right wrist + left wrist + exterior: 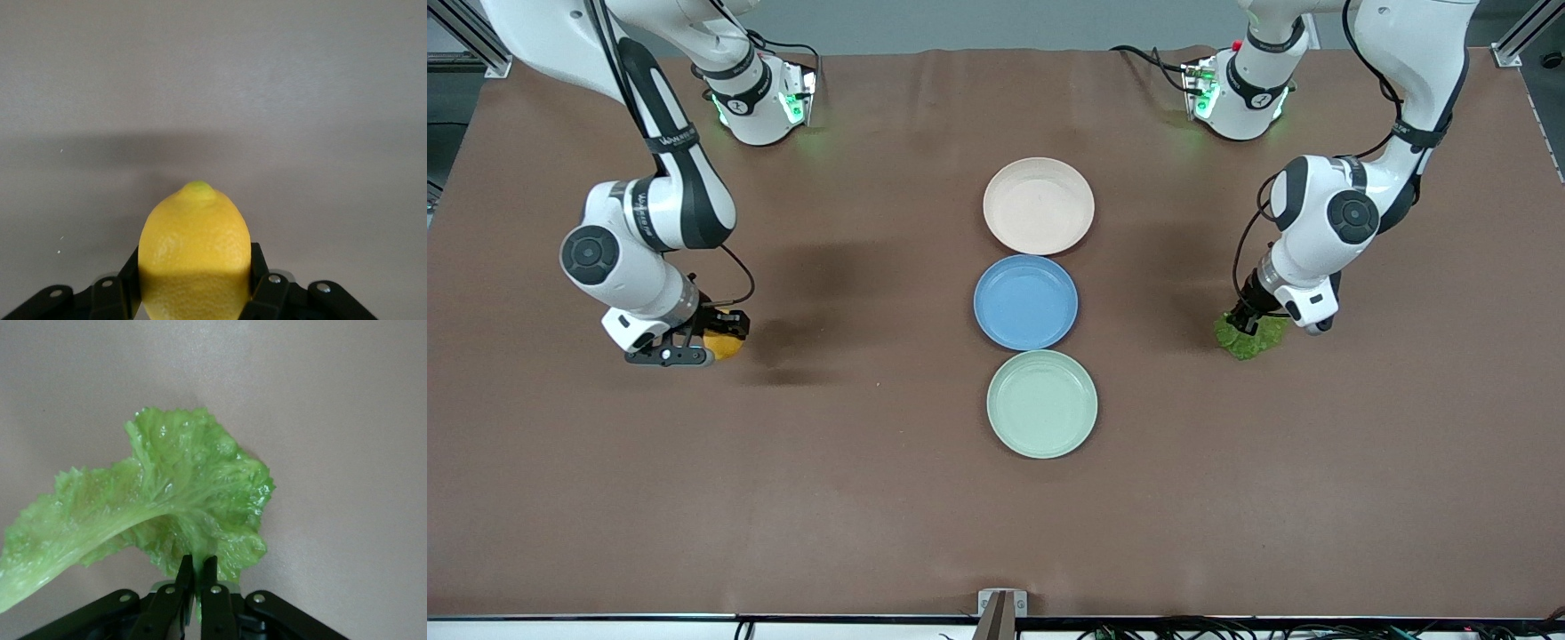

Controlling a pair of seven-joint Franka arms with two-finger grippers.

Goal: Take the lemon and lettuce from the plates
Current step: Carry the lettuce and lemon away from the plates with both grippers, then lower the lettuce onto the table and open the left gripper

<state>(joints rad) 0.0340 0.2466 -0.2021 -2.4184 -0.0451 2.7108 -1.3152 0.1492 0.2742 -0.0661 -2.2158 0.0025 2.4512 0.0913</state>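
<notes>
Brown table (889,498) spread wide, bare cloth all round the middle column of dishes; near edge in view above the frame bottom, corners at the arms' bases partly cut off.

Three plates in a line down the centre, rims just apart: pink plate (1039,205) farthest from the front camera, blue plate (1025,302) between, green plate (1041,404) nearest; nothing lying in any of them.

Toward the right arm's end of the table, well apart from the plates: right gripper (713,342) low over the cloth, fingers (267,293) pressed against both sides of the lemon (195,257); fruit's nub pointing away from the wrist; shadow on the cloth beneath; lower half of the fruit cut off in the wrist view, so contact with the table impossible to tell.

Toward the left arm's end, equally clear of the plates: left gripper (197,577) nearly closed, pinching the lettuce (167,507) at its edge; leaf hanging crumpled below the fingers (212,583), stem trailing out of the wrist view; in the front view, only a green bunch (1249,338) half hidden under the wrist.
</notes>
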